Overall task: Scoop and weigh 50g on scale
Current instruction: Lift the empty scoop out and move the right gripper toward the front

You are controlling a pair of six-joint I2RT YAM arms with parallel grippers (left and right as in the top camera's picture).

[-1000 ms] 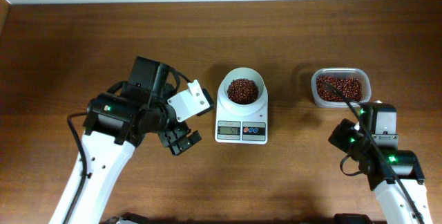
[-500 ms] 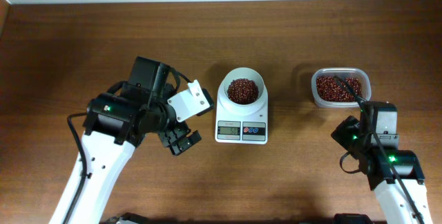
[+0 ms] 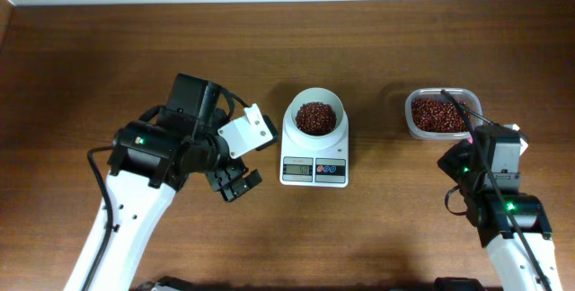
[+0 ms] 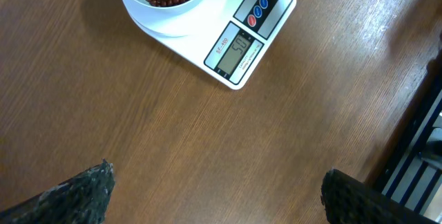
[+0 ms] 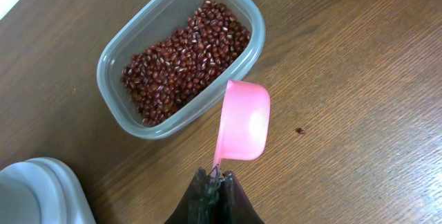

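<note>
Right jaws pinch the pink spoon point(image 5: 243, 122), handle mostly hidden; left jaws gape empty, tips cropped.

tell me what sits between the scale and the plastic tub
Nothing: only bare wooden table between the scale and the tub, seen overhead.

Your left arm point(image 3: 126, 210) and right arm point(image 3: 514, 257) wear white shells, with black joint housings, small green lights point(image 3: 139, 138) and thin black cables point(image 3: 99, 183). A white box point(image 3: 247, 132) sits beside the left pincer point(image 3: 233, 184); its fingertips point(image 4: 76, 195) look dark, rough.
</note>
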